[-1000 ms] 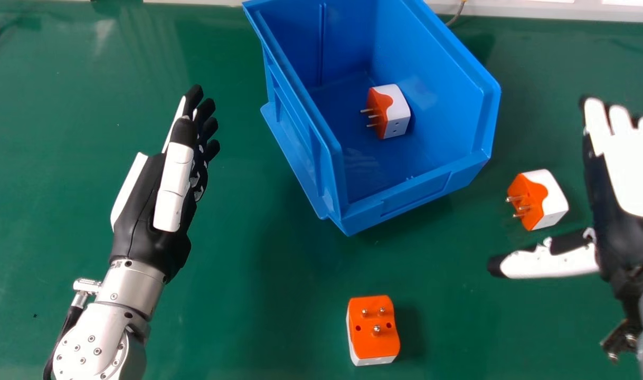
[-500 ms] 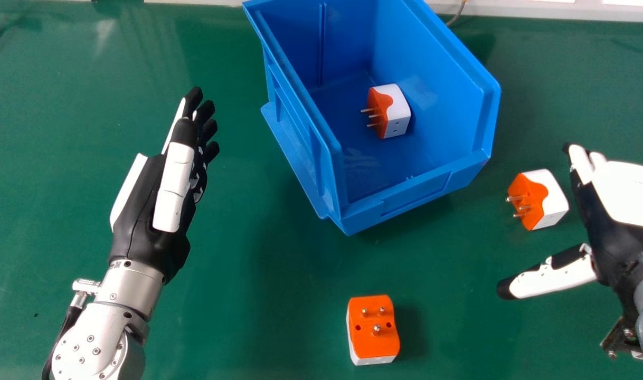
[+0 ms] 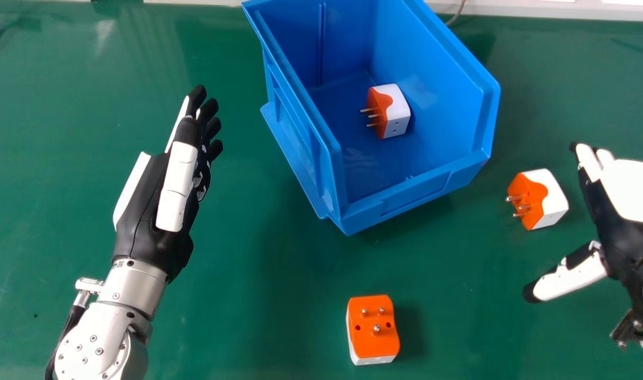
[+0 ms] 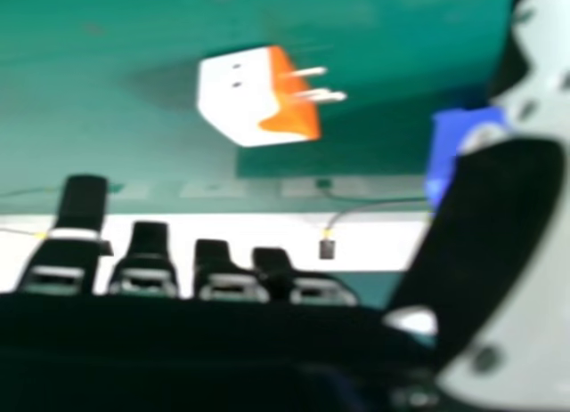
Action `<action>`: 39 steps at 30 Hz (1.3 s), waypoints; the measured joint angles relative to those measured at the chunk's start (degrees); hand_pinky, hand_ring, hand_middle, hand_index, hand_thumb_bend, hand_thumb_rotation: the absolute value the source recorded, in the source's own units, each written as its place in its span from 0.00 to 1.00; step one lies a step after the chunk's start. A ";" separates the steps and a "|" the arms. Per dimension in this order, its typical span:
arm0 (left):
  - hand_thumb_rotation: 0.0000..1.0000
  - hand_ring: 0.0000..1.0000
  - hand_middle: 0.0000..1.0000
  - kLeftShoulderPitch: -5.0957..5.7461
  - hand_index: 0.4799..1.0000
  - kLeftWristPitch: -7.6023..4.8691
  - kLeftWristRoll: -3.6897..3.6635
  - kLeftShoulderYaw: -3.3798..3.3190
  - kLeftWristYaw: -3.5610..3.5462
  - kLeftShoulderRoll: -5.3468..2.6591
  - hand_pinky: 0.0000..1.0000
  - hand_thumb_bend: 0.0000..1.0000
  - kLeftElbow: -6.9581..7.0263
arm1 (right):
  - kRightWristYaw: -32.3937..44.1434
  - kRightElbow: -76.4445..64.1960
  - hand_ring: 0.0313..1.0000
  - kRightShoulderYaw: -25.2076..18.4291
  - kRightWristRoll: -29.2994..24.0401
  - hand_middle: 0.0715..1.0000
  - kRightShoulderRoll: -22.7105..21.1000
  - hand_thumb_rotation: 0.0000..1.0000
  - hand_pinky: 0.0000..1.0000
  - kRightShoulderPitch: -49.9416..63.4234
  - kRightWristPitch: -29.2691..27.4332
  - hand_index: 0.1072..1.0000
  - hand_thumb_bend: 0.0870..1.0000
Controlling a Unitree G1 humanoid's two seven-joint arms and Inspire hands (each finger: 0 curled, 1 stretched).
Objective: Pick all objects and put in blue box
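The blue box [image 3: 416, 196] stands left of the right hand [image 3: 633, 192], itself spread wide; just left of that hand, the nearest adapter [image 3: 535, 203] is probably light, rigid, smooth: pinch its casing [image 3: 552, 198], avoiding the prongs [image 3: 514, 198].

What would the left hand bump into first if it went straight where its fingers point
The left hand might clip the far left corner of the blue box, but only narrowly; its height is unclear, so it could miss.

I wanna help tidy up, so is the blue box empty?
No, the blue box isn't empty: an orange and white plug lies inside.
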State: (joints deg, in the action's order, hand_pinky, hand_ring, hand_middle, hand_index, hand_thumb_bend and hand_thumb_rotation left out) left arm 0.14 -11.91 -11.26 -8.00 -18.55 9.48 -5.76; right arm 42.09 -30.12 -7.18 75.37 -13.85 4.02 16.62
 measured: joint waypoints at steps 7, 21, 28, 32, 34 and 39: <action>0.98 1.00 1.00 0.01 1.00 0.08 -0.05 0.42 -0.01 -0.15 1.00 0.84 -0.15 | 1.87 11.14 0.97 1.72 -2.80 1.00 -7.55 0.21 0.79 -8.67 0.97 0.98 0.98; 0.99 1.00 1.00 -0.35 1.00 0.50 -0.07 0.48 -0.06 -0.08 1.00 0.84 -0.40 | 0.04 38.81 0.97 15.35 -10.32 1.00 -18.83 0.16 0.78 -24.50 -4.95 0.97 0.95; 0.98 1.00 1.00 -0.39 1.00 0.35 -0.05 0.48 -0.08 -0.08 1.00 0.85 -0.69 | -4.36 45.83 0.96 22.51 -10.66 1.00 -20.14 0.11 0.77 -28.66 -7.11 0.95 0.93; 0.98 1.00 1.00 -0.38 1.00 0.31 -0.05 0.48 -0.01 -0.07 1.00 0.85 -0.69 | -5.77 48.17 0.95 24.83 -11.08 1.00 -20.72 0.08 0.76 -30.55 -7.28 0.95 0.90; 0.98 1.00 1.00 -0.37 1.00 0.34 -0.06 0.48 -0.03 -0.07 1.00 0.85 -0.69 | -5.89 48.92 0.95 25.43 -11.82 1.00 -20.94 0.06 0.75 -31.21 -7.25 0.94 0.89; 0.98 1.00 1.00 -0.37 1.00 0.34 -0.04 0.49 -0.02 -0.04 1.00 0.85 -0.69 | -7.45 50.29 0.94 26.72 -12.80 1.00 -22.03 0.04 0.74 -32.05 -7.46 0.93 0.87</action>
State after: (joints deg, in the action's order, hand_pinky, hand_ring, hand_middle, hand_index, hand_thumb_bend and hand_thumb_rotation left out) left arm -0.23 -11.57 -11.30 -7.51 -18.57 9.44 -6.45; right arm 34.64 20.18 19.55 62.57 -35.89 -28.03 9.15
